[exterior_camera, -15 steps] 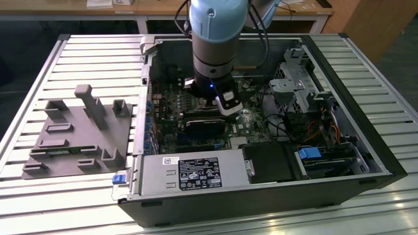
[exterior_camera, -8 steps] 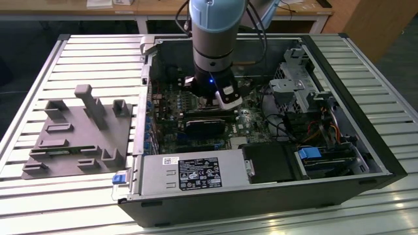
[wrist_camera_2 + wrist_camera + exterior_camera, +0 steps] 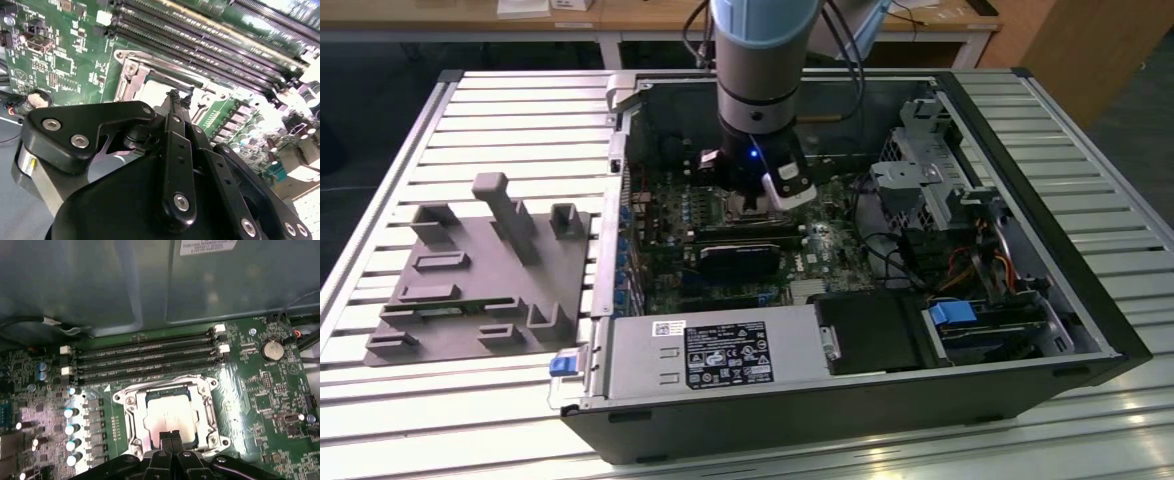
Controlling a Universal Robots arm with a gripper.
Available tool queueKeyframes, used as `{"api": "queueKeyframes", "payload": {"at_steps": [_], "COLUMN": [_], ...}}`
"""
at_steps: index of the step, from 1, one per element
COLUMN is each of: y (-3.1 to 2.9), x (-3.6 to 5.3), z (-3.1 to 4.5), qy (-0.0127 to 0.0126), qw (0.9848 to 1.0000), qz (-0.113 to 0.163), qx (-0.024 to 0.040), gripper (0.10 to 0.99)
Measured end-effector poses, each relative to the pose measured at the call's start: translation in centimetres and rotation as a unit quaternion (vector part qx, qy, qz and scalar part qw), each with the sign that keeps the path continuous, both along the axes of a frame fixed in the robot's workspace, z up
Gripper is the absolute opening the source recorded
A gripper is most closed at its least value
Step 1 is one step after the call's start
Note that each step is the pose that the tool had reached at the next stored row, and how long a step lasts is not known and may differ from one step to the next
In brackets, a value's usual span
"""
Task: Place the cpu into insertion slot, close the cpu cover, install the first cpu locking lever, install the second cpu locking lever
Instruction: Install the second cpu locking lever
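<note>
Here I hold the gripper (image 3: 170, 439), fingers pinched together and empty, at the edge of the cpu cover (image 3: 207, 407), already down over the seated cpu (image 3: 167, 412); locking levers seem next, demanding precise hooking.

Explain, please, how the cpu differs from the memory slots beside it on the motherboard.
The cpu is a flat square with a pale, silvery metal top; the memory slots are long, narrow and black. The cpu lies inside the silvery cpu cover frame; the memory slots lie bare, in parallel rows. The closed pincer is near the cpu, not the slots. Both sit on the green motherboard.
</note>
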State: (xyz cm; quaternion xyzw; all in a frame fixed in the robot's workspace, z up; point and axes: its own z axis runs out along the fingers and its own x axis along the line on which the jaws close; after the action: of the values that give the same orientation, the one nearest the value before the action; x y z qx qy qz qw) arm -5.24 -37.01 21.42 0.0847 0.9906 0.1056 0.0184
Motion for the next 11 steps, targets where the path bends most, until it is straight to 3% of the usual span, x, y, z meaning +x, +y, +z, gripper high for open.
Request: {"api": "queueKeyframes", "payload": {"at_steps": [5,11], "y": [0.97,1.49], "x": [0.28,0.36], "z": [0.00,-0.01], "qy": [0.0000,0.0000], "qw": [0.9999,0.9997], "qz": [0.000,0.000], "qx": [-0.0157,-0.0227], "gripper": [0.106,0.106]}}
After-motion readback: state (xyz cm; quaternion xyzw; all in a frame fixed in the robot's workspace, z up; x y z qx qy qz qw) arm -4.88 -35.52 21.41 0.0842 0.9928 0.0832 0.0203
